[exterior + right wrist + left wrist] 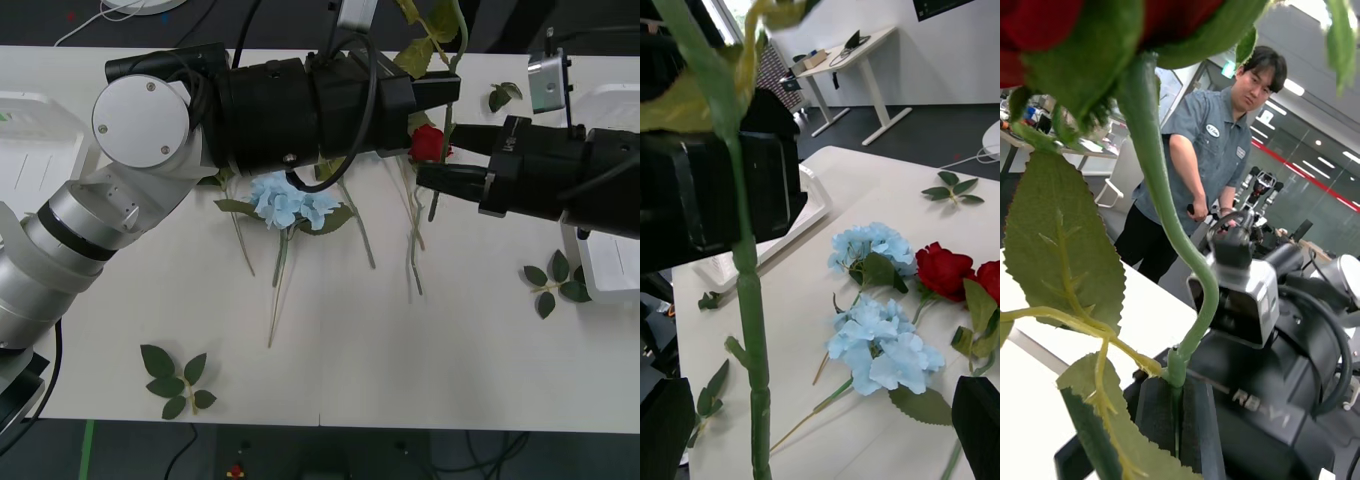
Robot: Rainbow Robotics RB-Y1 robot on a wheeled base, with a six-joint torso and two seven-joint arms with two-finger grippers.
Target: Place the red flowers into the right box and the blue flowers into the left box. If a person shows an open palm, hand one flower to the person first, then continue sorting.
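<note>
L gripper [1176, 420]: fingers closed on the green stem [1161, 195] of one red rose, held above the table [400, 350] near its far centre-right. The stem curves away from the pads to the red bud [1045, 22], with a large leaf [1064, 240] beside the grip. R gripper [428, 178]: fingers spread wide, nothing held, facing the L gripper at close range. In the R wrist view the held stem runs upright between the R fingers, but contact can't be confirmed. Other stock lies on the table below: two blue flowers [880, 349] and approx. two more red flowers [944, 270] beside them. The right box [615, 105] is at the R table edge and the left box [30, 120] at the L edge, well apart from the pile. Handling, est.: the rose is light and top-heavy. The stem is thin but fairly stiff, prob. wire-cored, smooth plastic, so it can rotate or slip in a loose pinch. The bud and leaves are soft fabric; do not clamp them. Rec. grip pt.: bare stem between leaf nodes, pads square across it, below the L grip for a transfer.
</note>
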